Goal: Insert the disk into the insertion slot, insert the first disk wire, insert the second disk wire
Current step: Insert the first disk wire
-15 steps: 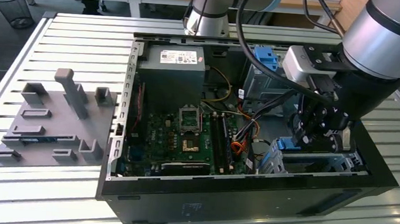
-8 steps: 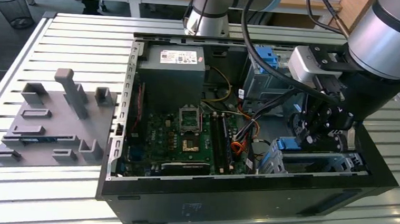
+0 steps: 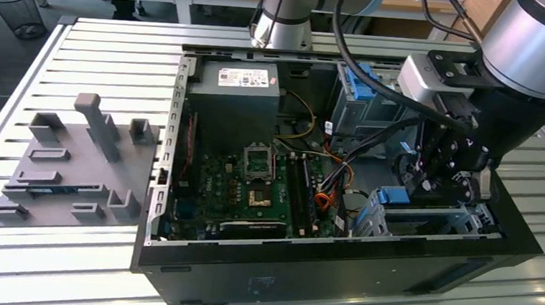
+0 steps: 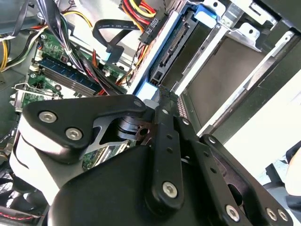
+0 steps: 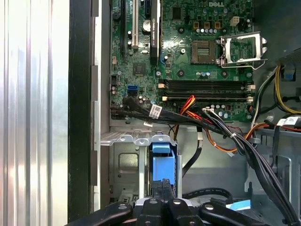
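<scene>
The disk (image 4: 162, 59), in its bright blue frame (image 5: 162, 162), sits on edge inside the insertion slot (image 3: 440, 218), a low silver cage (image 5: 124, 139) at the case's corner on the exterior view's right. Its connector end (image 4: 178, 44) faces outward with nothing plugged in. My gripper (image 5: 162, 184) reaches down into the case (image 3: 433, 192), fingers together, tips (image 4: 161, 96) against the end of the blue frame. A black flat cable with a blue plug (image 4: 108, 44) and a black connector on red and yellow wires (image 4: 149, 28) hang loose beside the disk.
A bundle of black, red and orange wires (image 5: 188, 117) crosses between the motherboard (image 3: 250, 187) and the cage. A taller grey cage with a blue latch (image 3: 363, 87) and the power supply (image 3: 233, 99) stand at the back. A grey fixture plate (image 3: 69, 174) lies on the exterior view's left.
</scene>
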`<state>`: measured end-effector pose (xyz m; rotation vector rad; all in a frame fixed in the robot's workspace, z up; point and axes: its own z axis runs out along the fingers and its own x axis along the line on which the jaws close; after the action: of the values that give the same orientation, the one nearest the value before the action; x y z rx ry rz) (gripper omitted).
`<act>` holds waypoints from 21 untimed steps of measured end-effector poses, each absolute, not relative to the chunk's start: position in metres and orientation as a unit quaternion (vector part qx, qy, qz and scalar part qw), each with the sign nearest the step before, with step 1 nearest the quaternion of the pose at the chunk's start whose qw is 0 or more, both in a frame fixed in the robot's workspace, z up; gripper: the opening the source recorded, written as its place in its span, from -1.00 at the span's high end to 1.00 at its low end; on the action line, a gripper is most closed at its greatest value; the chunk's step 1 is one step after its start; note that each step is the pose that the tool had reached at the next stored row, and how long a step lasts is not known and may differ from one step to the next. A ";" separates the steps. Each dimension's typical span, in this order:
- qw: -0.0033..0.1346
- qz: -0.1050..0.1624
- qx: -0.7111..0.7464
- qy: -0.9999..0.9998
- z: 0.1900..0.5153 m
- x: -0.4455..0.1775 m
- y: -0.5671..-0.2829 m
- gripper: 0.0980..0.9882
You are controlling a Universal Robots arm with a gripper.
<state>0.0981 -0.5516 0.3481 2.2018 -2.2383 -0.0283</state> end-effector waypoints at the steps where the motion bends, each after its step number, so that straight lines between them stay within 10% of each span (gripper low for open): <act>1: 0.001 -0.009 0.701 -0.713 0.349 0.098 -0.551 0.98; 21: -0.003 -0.012 0.693 -0.721 0.355 0.119 -0.540 0.98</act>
<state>0.1187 -0.5398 0.3554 2.1796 -2.2696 -0.0378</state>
